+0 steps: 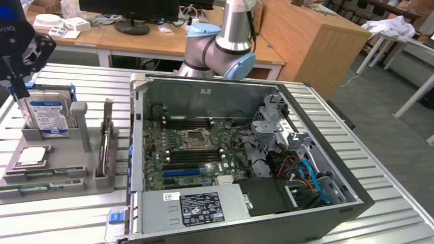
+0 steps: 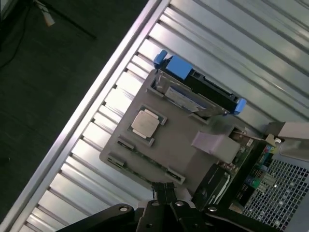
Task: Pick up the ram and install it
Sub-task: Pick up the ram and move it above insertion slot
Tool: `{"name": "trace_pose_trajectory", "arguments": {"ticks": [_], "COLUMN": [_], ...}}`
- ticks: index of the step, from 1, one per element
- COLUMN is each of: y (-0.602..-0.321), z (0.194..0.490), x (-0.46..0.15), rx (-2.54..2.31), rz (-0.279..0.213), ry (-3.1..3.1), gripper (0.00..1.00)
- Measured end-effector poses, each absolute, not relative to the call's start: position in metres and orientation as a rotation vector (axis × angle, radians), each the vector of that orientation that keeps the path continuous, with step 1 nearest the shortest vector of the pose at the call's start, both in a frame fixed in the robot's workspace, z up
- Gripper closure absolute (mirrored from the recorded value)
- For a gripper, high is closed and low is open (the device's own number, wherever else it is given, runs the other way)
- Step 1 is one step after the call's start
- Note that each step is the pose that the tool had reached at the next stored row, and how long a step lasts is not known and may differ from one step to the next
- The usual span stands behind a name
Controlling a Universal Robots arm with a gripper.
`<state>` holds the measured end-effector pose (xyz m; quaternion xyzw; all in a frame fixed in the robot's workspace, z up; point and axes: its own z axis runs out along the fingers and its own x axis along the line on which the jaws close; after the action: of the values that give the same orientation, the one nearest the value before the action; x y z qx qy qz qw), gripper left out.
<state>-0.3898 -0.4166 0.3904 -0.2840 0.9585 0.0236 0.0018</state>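
Right now my pincer point(image 1: 20, 92) hangs shut and empty above the grey holder tray point(image 1: 66, 161), whose front-edge slots keep the ram point(image 1: 40, 174) standing on its long edge, ready to be gripped.

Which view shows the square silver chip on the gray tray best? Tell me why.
The wrist view: the chip is seen from almost straight above, its square outline clear in its recess on the gray tray. The exterior view shows it slanted and flattened, at that view's left.
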Motion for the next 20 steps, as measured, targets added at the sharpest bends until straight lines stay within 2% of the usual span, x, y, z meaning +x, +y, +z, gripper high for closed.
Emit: {"name": "trace_pose_trajectory", "arguments": {"ticks": [20], "y": [-0.4166], "z": [0.3895], "x": [-0.3898], "rx": [-1.391], "rz": [0.074], "ry": [2.821], "gripper": [0.89]}}
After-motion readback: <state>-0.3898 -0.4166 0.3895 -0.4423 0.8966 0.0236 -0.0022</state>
